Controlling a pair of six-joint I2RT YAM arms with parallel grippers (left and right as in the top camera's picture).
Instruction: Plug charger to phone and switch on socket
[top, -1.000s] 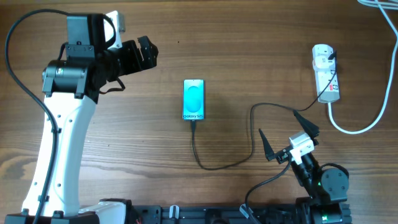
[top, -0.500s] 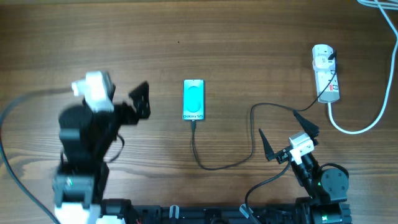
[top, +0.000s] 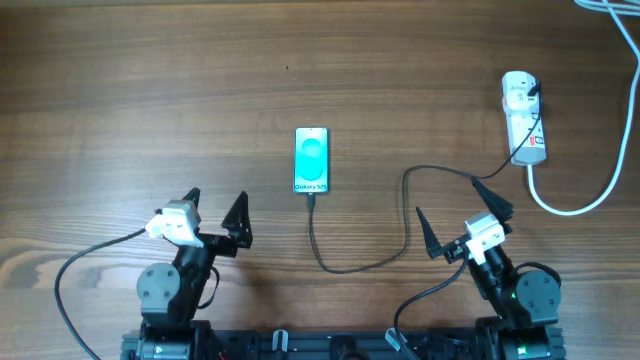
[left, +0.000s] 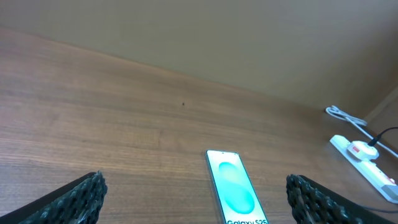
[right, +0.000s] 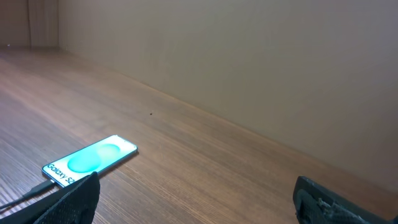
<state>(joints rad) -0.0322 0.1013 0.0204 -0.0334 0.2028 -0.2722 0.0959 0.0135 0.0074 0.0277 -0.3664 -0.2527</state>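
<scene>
The left pincer (top: 215, 203) and right pincer (top: 447, 200) both gape wide, holding nothing. Ahead and between them on the worktop (top: 400, 80) lies the phone (top: 311, 158), reading "Galaxy S25". The charger (top: 360, 266) reaches the phone's foot. The socket (top: 523, 118) lies beyond the right pincer.

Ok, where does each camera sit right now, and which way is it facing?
Overhead: above the table, looking straight down; left gripper and right gripper, both open, at the near edge.
Left wrist: low on the left arm, facing the far wall; own fingertips in the bottom corners, socket at right.
Right wrist: low, facing the wall too; own fingertips below.
Shared: all three show the phone.
</scene>
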